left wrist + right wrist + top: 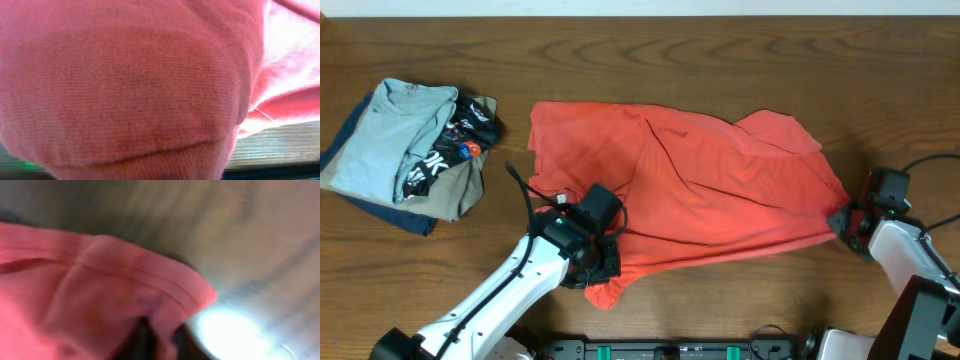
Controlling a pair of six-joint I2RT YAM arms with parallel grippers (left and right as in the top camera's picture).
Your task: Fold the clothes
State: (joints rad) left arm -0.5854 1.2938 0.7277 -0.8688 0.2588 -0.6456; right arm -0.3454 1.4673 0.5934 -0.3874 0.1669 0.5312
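The clothes (700, 190), a coral-red T-shirt, lie crumpled and spread across the middle of the wooden table (720, 40). At the shirt's lower left edge my left gripper (603, 262) is shut on a bunch of the fabric. Red cloth (130, 85) fills the left wrist view and hides its fingers. My right gripper (842, 222) sits at the shirt's lower right corner. The blurred right wrist view shows the stitched hem (140, 275), and my right gripper (161, 336) is closing on a fold of cloth between its dark fingers (143, 340).
At the far left lies a pile of folded garments: a light blue-grey shirt (390, 140), a black garment with white print (465, 135), and tan and navy pieces underneath. A black rail (670, 350) runs along the table's front edge.
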